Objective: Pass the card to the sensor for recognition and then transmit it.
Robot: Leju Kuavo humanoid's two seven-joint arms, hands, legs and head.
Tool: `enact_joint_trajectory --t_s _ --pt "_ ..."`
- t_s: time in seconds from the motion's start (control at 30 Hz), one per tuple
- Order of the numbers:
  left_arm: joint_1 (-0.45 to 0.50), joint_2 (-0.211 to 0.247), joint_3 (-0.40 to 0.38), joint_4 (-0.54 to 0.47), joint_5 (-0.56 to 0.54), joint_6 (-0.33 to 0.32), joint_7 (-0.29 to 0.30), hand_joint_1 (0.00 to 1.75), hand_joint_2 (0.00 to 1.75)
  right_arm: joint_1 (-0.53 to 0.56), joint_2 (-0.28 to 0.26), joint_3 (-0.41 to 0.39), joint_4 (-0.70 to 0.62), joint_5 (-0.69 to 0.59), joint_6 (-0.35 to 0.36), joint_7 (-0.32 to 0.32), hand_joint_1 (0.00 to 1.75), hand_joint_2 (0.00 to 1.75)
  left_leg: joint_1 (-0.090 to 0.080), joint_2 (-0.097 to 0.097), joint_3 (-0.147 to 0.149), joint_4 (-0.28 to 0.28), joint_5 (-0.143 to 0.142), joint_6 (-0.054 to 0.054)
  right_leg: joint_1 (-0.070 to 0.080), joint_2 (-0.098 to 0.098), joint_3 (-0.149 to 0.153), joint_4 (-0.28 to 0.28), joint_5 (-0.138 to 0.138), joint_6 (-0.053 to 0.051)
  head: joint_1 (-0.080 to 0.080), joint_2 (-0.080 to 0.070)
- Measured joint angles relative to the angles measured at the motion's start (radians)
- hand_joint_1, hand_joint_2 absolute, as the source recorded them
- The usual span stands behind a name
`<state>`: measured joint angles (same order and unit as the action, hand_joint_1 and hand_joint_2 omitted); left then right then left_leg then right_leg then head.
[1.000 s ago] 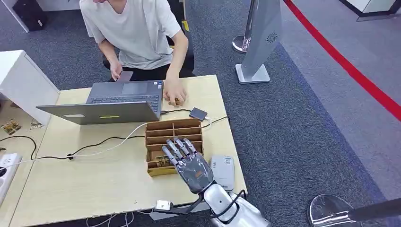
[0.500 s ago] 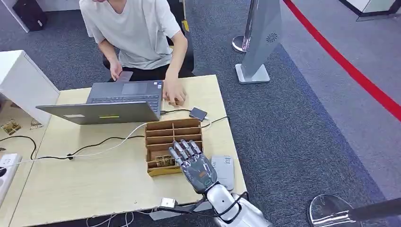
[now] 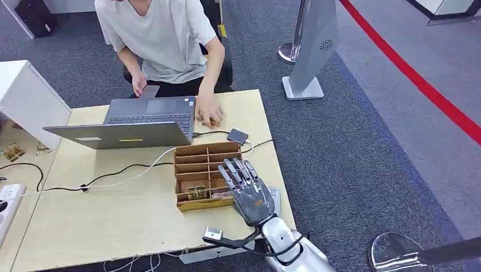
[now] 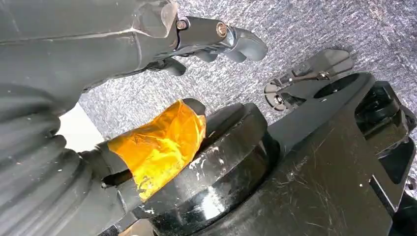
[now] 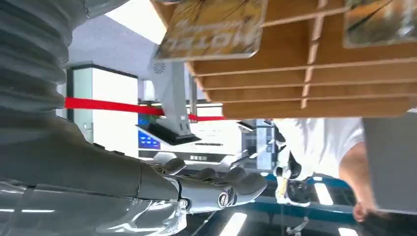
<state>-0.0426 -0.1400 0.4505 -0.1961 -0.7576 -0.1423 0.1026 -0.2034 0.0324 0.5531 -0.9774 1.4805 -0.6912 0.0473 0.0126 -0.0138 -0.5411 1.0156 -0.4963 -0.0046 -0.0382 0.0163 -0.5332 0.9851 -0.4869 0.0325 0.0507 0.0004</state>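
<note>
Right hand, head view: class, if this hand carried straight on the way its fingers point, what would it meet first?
The right hand points up-table along the right edge of the brown wooden divided tray. Beyond it lies the small grey adapter box with its cables. Likely that, though height above the table is unclear.

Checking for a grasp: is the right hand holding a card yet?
No. The right hand hovers with fingers spread and nothing in them; cards lie in the box.
</note>
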Motion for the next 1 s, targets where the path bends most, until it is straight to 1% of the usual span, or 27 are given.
enact_joint_trajectory --t_s 0.13,0.27,0.5,0.97,1.0 --pt "0.000 0.000 0.007 0.000 0.001 0.000 0.000 0.00 1.75 0.021 -0.007 -0.010 -0.030 -0.008 0.000 -0.022 0.00 1.75 0.000 0.000 0.000 0.000 0.000 0.000 0.000 0.000 0.000 0.000 0.000 0.000 0.000 0.000" --pt "0.001 -0.001 0.019 0.000 0.000 0.000 0.000 0.00 1.75 0.037 -0.007 -0.010 -0.031 -0.034 0.000 -0.043 0.00 1.75 0.000 0.000 0.000 0.000 0.000 0.000 0.000 0.000 0.000 0.000 0.000 0.000 0.000 0.000" --pt "0.000 -0.001 0.024 0.000 -0.006 0.000 0.000 0.00 1.75 0.043 -0.007 -0.009 0.006 -0.064 0.000 -0.076 0.00 1.75 0.000 0.000 0.000 0.000 0.000 0.000 0.000 0.000 0.000 0.000 0.000 0.000 0.000 0.000" --pt "0.000 -0.001 0.026 0.000 -0.020 -0.001 0.000 0.00 1.75 0.035 0.008 -0.011 0.063 -0.089 0.000 -0.079 0.00 1.75 0.000 0.000 0.000 0.000 0.000 0.000 0.000 0.000 0.000 0.000 0.000 0.000 0.000 0.000" --pt "0.000 -0.001 0.027 0.000 -0.021 -0.001 0.000 0.00 1.75 0.035 0.009 -0.013 0.063 -0.088 0.000 -0.082 1.15 1.75 0.000 0.000 0.000 0.000 0.000 0.000 0.000 0.000 0.000 0.000 0.000 0.000 0.000 0.000"
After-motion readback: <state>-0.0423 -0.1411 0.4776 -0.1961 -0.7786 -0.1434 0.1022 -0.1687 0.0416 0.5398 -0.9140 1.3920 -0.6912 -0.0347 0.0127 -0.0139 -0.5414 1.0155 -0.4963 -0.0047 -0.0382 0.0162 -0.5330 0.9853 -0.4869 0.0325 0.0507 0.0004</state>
